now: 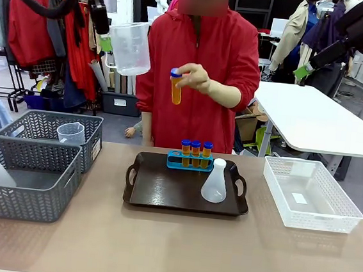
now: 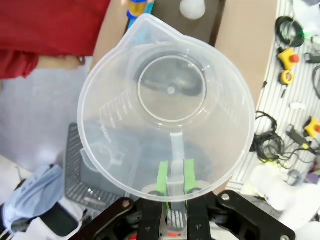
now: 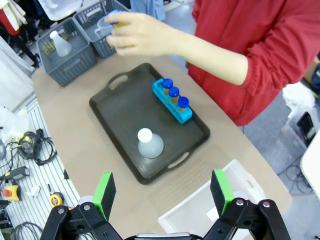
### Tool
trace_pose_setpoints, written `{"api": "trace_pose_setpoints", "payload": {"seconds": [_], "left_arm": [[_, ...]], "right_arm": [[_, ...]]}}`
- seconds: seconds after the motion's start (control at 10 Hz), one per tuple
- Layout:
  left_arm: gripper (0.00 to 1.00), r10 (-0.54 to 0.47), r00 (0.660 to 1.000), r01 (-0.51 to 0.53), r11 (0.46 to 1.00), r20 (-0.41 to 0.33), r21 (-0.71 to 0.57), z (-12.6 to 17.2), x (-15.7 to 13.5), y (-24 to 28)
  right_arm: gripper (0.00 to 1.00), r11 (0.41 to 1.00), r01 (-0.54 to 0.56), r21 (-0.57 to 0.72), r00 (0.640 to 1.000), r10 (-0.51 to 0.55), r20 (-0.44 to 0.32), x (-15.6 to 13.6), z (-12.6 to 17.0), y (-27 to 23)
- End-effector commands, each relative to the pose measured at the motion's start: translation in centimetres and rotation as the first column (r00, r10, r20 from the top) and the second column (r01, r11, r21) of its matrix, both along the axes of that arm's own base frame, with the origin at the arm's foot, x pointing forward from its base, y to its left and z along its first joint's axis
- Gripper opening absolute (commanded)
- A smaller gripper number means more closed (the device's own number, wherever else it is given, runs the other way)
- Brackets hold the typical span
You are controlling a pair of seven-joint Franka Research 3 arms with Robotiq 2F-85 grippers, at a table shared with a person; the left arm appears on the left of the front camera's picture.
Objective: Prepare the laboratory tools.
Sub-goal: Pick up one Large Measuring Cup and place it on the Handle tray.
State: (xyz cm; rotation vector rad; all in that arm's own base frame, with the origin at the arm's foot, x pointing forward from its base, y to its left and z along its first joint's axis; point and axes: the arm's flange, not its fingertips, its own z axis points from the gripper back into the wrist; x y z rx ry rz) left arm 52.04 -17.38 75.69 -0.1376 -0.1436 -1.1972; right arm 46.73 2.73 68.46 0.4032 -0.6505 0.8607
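Left gripper (image 2: pixel 175 176): clenched on the measuring jug (image 2: pixel 167 100); its handle sits pinched between the green pads, bowl out beyond the fingertips
Right gripper (image 3: pixel 162 192): released; fingers spread wide
Rack (image 3: pixel 186 116): three test tubes (image 3: pixel 173 92) standing in it, on the tray (image 3: pixel 115 107), well beyond the right fingertips; conical flask (image 3: pixel 149 144) nearer them
Person's hand (image 1: pixel 193 77): holds the fourth tube (image 1: pixel 175 87) aloft

Blue rack (image 1: pixel 174 163), dk brown tray (image 1: pixel 163 189)

Left gripper (image 2: pixel 175 176) clamped, right gripper (image 3: pixel 163 192) spread.
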Motion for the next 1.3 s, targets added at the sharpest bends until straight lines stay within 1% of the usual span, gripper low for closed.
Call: {"api": "trace_pose_setpoints", "payload": {"seconds": [0.0, 0.2, 0.3, 0.4, 1.2], "left_arm": [[0.00, -0.005, 1.000, 0.005, 1.000, -0.005, 0.017, -1.6, -2.0, 1.9], [0.00, 0.015, 1.000, -0.015, 1.000, -0.007, 0.016, -1.6, -1.9, 2.2], [0.00, 0.023, 1.000, -0.023, 1.000, 0.012, 0.003, -0.8, -1.5, 2.8], [0.00, 0.025, 0.999, -0.025, 0.999, -0.021, 0.021, -0.7, -0.9, 1.9], [0.00, 0.025, 0.999, -0.025, 0.999, -0.021, 0.021, -0.7, -0.9, 1.9]], "right_arm": [[1.00, 1.000, -0.007, 0.006, 1.000, 0.007, 0.002, -0.1, 0.1, 0.0], [1.00, 1.000, -0.007, 0.006, 1.000, 0.007, 0.002, -0.1, 0.1, 0.0], [1.00, 1.000, -0.007, 0.006, 1.000, 0.007, 0.002, -0.1, 0.1, 0.0], [1.00, 1.000, -0.007, 0.006, 1.000, 0.007, 0.002, -0.1, 0.1, 0.0], [1.00, 1.000, -0.007, 0.006, 1.000, 0.007, 0.002, -0.1, 0.1, 0.0]]}}
